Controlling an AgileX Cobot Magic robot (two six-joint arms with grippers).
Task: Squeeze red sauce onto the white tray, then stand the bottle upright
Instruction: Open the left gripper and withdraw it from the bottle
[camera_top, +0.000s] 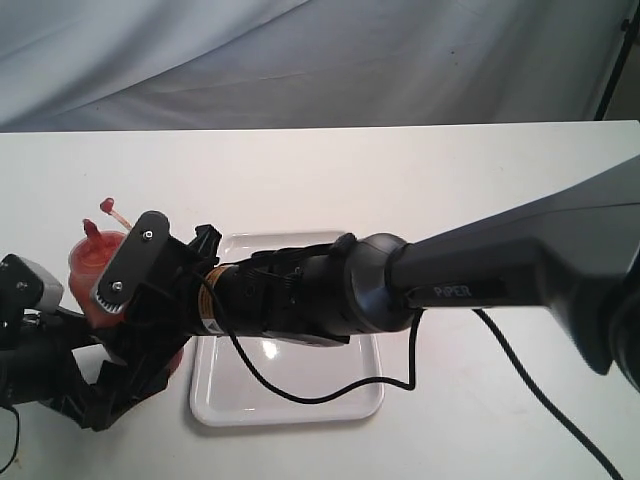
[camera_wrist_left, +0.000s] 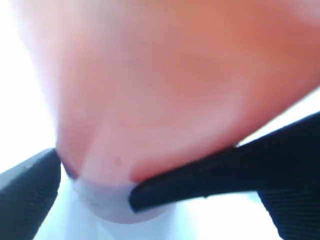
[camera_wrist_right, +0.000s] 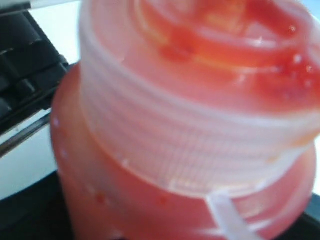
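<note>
L gripper (camera_wrist_left: 95, 180): fingers (camera_wrist_left: 225, 175) flank lower end of bottle (camera_top: 88, 265); pressing or clear, cannot tell. Bottle: upright, nozzle up, just left of white tray (camera_top: 300, 398), base hidden by arms. R gripper (camera_top: 135, 300): reaches across tray, fingers clamped on bottle sides below cap. Worktop (camera_top: 420, 180) behind.

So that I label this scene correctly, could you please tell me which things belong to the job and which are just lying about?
Job: translucent orange-red plastic squeeze bottle, dark red sauce inside it, flat glossy white rectangular tray.
Just there: black cable, grey cloth backdrop, white table.
</note>
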